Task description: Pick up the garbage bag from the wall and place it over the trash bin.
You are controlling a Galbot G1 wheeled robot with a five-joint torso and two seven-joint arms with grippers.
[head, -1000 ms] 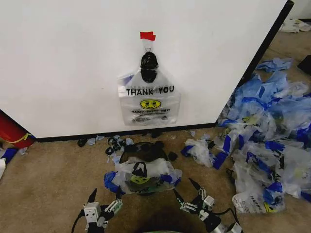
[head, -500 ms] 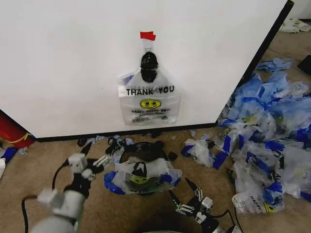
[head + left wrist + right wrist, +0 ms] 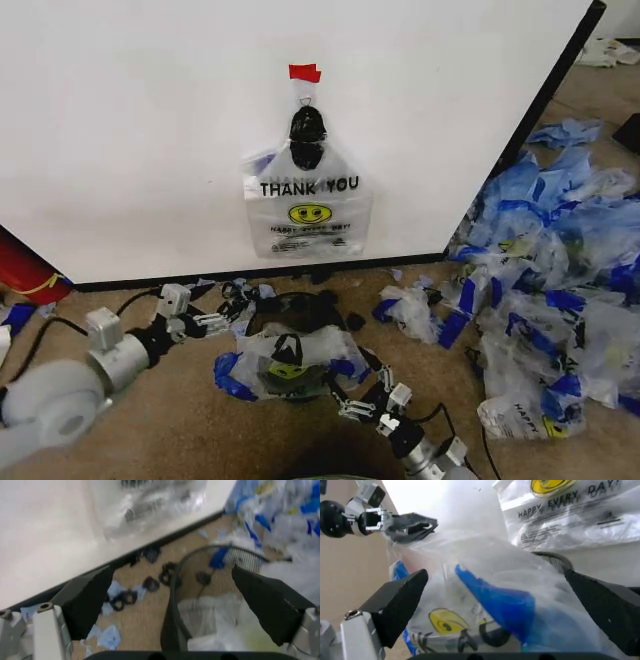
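On the far left of the head view, a red cylinder (image 3: 25, 272) peeks out by the bottom of the wall (image 3: 150, 130). Next comes the left gripper (image 3: 222, 322), high over the brown floor, just left of the trash bin (image 3: 300, 312), with its fingers spread wide apart and holding nothing. In the left wrist view the bin's round black mesh rim (image 3: 220, 555) sits between those spread fingers, farther off. The bin stands on the floor near the wall and has a clear bag with blue handles (image 3: 290, 362) draped on it. Straight above it the garbage bag (image 3: 308, 205) hangs flat on the wall from a black hook (image 3: 306, 125), under a bit of red tape (image 3: 304, 73). The right gripper (image 3: 352, 390) is at the bin's near side, fingers spread, with the draped bag right between them. Far right lies a big pile of blue and clear bags (image 3: 560, 290).
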